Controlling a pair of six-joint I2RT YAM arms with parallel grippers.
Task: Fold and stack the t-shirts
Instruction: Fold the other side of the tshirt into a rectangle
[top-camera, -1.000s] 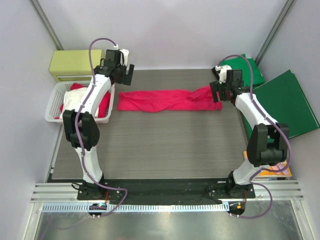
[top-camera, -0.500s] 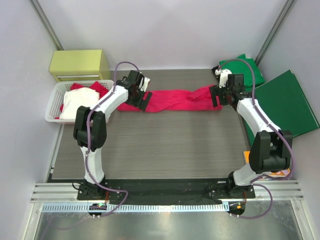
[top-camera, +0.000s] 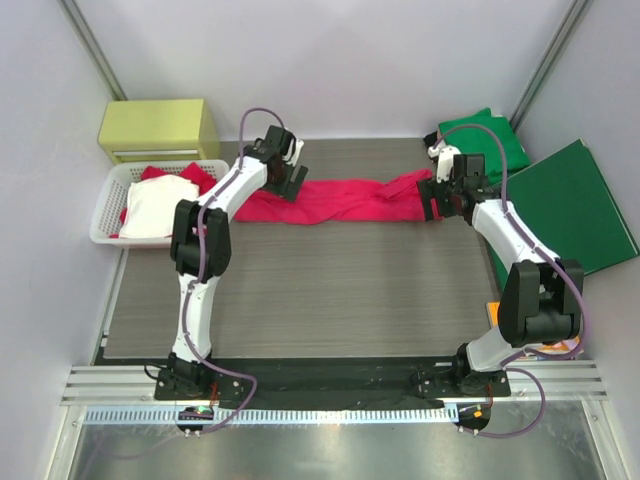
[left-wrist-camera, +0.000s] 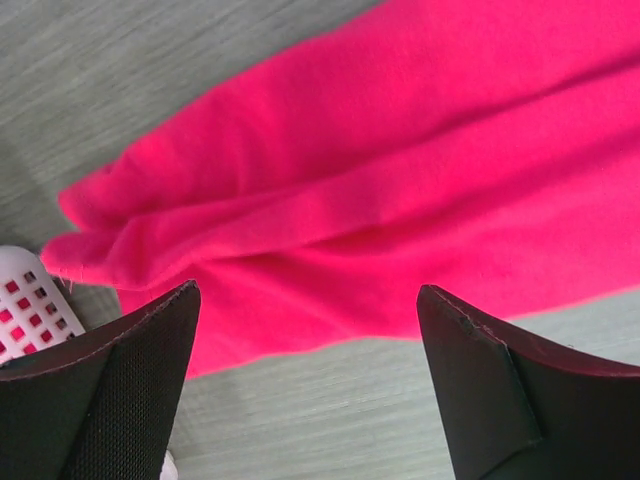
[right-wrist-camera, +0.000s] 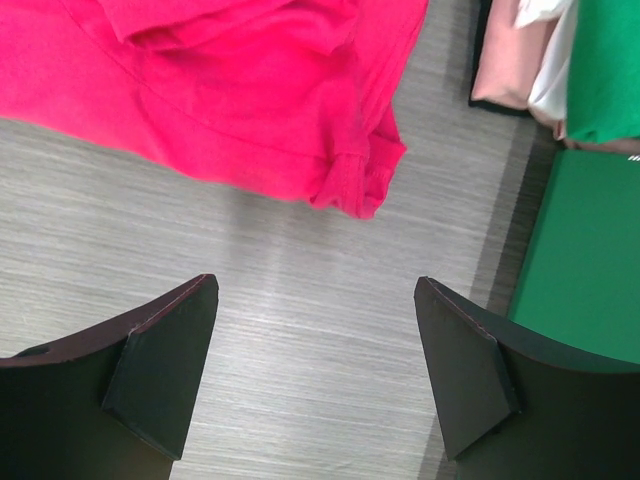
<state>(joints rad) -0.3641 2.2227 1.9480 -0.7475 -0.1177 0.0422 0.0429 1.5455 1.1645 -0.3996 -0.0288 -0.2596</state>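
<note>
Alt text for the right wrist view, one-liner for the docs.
The open right gripper hovers above the grey table, just short of the rumpled end of a pinkish-red t-shirt lying across the top. At right are a flat green folder and, above it, pale pink cloth and green cloth.

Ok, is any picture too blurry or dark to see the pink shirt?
No. Top view: evenly lit and sharp, the pinkish-red t-shirt clear. Left wrist view: cloth slightly soft, colour glaring bright. Right wrist view: sharp, a faint shadow on the table along the shirt's edge.
</note>
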